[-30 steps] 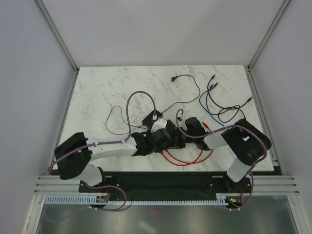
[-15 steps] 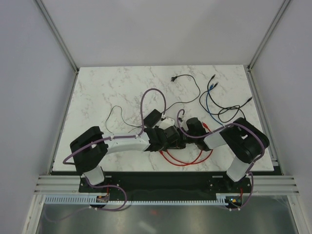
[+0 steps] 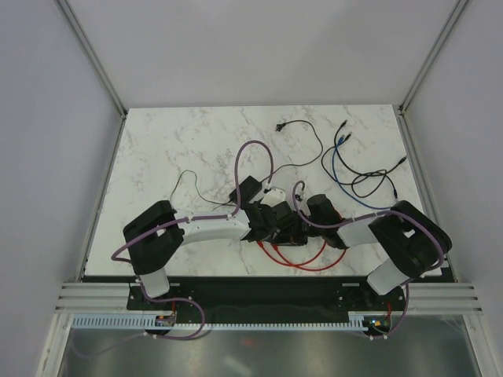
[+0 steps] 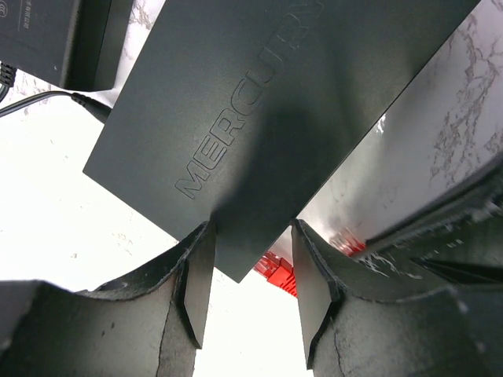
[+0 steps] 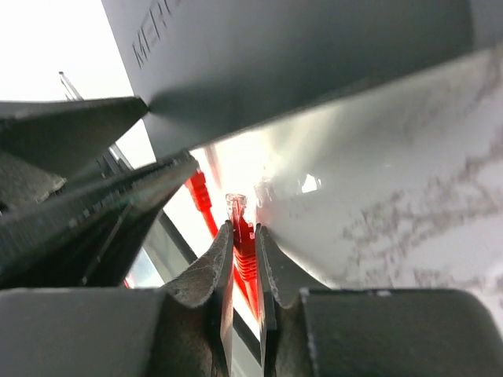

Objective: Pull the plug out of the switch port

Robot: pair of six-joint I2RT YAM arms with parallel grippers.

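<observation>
Both arms had shifted: the left gripper (image 4: 251, 236) slid to mid-frame, clamping the switch (image 4: 259, 102) by its corner; the right gripper (image 5: 244, 228) drew back, pinching the red plug (image 5: 238, 214), apparently unplugged, below the switch.

Upper left: bare counter (image 3: 157, 141), open to a hand.
Left middle: a thin black cord (image 3: 182, 188) loops across the way.
Upper right: blue and black cables (image 3: 354, 166) lie tangled.
Centre: the left hand (image 4: 251, 287) and right hand (image 5: 242, 236) crowd together, with little room between them.
Left hand's gap: filled by the switch (image 4: 259, 102).
Right hand's gap: filled by the red plug (image 5: 238, 214).
Lower centre: a red cable (image 3: 302, 259) loops just in front.
</observation>
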